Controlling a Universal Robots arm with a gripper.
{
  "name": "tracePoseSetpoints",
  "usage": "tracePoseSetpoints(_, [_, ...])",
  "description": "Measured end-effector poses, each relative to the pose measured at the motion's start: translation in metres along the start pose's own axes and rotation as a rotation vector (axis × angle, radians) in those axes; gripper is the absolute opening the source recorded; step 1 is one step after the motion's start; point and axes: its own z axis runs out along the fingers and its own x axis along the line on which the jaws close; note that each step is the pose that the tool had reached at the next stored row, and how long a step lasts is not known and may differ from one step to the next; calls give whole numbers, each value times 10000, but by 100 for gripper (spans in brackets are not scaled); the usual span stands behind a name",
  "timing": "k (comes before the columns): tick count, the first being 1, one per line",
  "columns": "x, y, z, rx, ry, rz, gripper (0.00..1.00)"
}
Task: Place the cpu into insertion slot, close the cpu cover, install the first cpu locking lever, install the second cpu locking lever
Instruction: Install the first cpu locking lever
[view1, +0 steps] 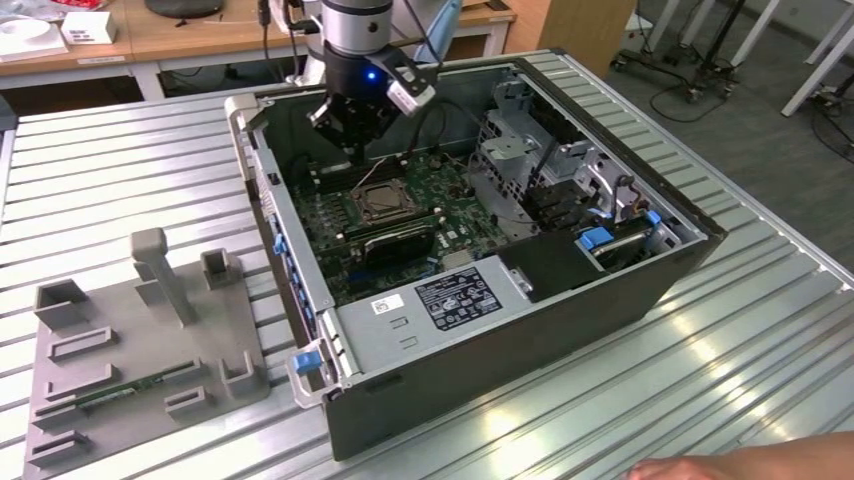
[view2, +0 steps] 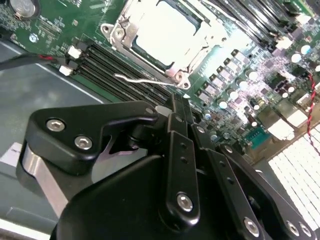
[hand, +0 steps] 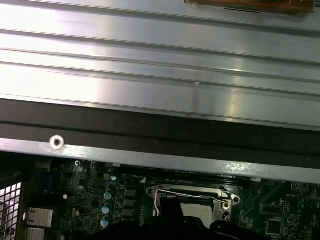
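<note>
Claw, clenched on nothing, is held beside the lever; chip is seated, cover lowered, that lever judged unlatched.

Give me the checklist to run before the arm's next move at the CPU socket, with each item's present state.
1. cpu seated in the insertion slot: ok, its silver top shows inside the rim.
2. cpu cover down: ok, it looks flat around the chip.
3. Wire locking lever latched: cannot tell; it lies beside the socket, over the memory slots.
4. gripper placed at the lever: ok, close to its socket end; contact cannot be told.
5. Person's hand away from the computer case: ok, well outside it.
</note>
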Motion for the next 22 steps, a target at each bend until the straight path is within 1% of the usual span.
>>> tracePoseSetpoints(2, [-56,-6,14,0,1,2,11])
tracePoseSetpoints(4, [-95,-10,28,-1,0,0,11])
tracePoseSetpoints(6, [-99,-9,45,-21,0,0,11])
tracePoseSetpoints(8, [-99,-7,66,-80,-5,-5,11])
tracePoseSetpoints(10, [-102,-4,88,-113,-9,-6,11])
tracePoseSetpoints(17, [-137,16,142,-131,-9,-5,11])
tracePoseSetpoints(22, [-157,53,162,-132,-8,-6,11])
